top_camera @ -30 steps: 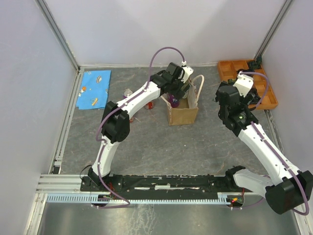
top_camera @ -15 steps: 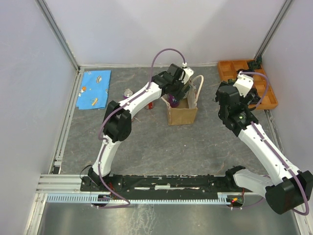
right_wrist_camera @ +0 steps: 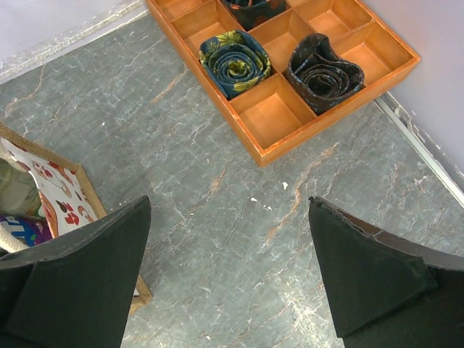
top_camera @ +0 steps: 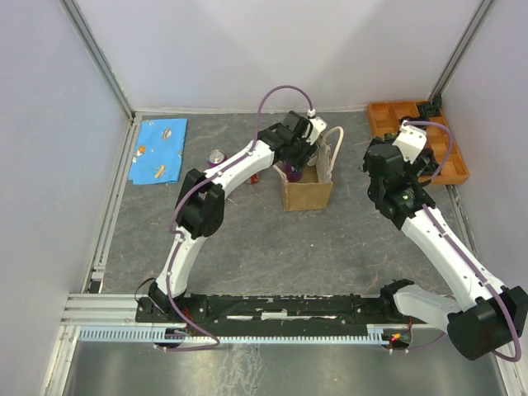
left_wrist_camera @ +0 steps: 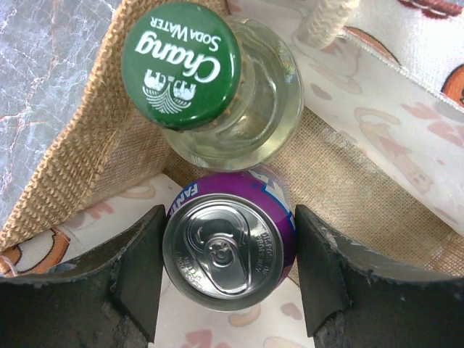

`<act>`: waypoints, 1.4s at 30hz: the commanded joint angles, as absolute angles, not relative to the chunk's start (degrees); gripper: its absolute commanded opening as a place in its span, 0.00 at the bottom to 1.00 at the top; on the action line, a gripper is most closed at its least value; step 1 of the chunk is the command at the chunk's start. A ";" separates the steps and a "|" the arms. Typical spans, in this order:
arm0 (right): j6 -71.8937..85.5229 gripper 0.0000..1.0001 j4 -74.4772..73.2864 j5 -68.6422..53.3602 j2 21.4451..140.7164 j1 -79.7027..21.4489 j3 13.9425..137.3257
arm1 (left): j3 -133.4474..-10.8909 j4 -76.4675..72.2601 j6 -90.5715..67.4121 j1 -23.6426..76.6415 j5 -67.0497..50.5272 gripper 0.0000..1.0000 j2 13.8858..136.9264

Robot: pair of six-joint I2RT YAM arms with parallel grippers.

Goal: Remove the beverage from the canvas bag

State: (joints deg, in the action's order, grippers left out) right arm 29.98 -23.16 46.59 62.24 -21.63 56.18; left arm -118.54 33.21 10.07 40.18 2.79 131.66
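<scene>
The tan canvas bag (top_camera: 309, 191) stands upright at the middle back, with cream handles. In the left wrist view the canvas bag (left_wrist_camera: 94, 145) holds a purple Fanta can (left_wrist_camera: 229, 250) and a glass soda-water bottle with a green cap (left_wrist_camera: 181, 65). My left gripper (left_wrist_camera: 229, 254) reaches down into the bag (top_camera: 294, 165), its two fingers pressed against opposite sides of the purple can. My right gripper (right_wrist_camera: 228, 210) is open and empty above the bare table, right of the bag (right_wrist_camera: 54, 181) and in front of the tray.
An orange compartment tray (top_camera: 450, 169) with rolled ties (right_wrist_camera: 234, 61) sits at the back right. A blue patterned cloth (top_camera: 161, 150) lies at the back left. A silver-topped can (top_camera: 216, 157) and a red can (top_camera: 254, 176) stand left of the bag.
My left arm has moved slightly down into the bag. The right arm has not moved.
</scene>
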 commanded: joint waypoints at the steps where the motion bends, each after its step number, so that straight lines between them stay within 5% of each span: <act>1: 30.12 0.97 -21.67 47.32 62.48 -21.38 57.55 | -116.40 33.66 7.58 39.80 0.71 0.59 132.02; 16: 29.71 0.97 -21.16 47.40 62.34 -21.42 57.44 | -114.99 35.37 7.64 39.81 1.78 0.61 132.72; 19: 29.86 0.97 -21.26 47.83 62.16 -21.40 57.23 | -115.21 35.80 7.65 39.81 1.40 0.43 132.72; 23: 29.98 0.98 -21.36 48.29 61.85 -21.41 57.05 | -118.03 37.36 7.45 39.81 -0.09 0.04 132.77; 42: 30.63 0.97 -21.36 48.12 59.60 -21.48 55.38 | -131.32 31.69 7.37 39.81 -4.85 0.03 116.04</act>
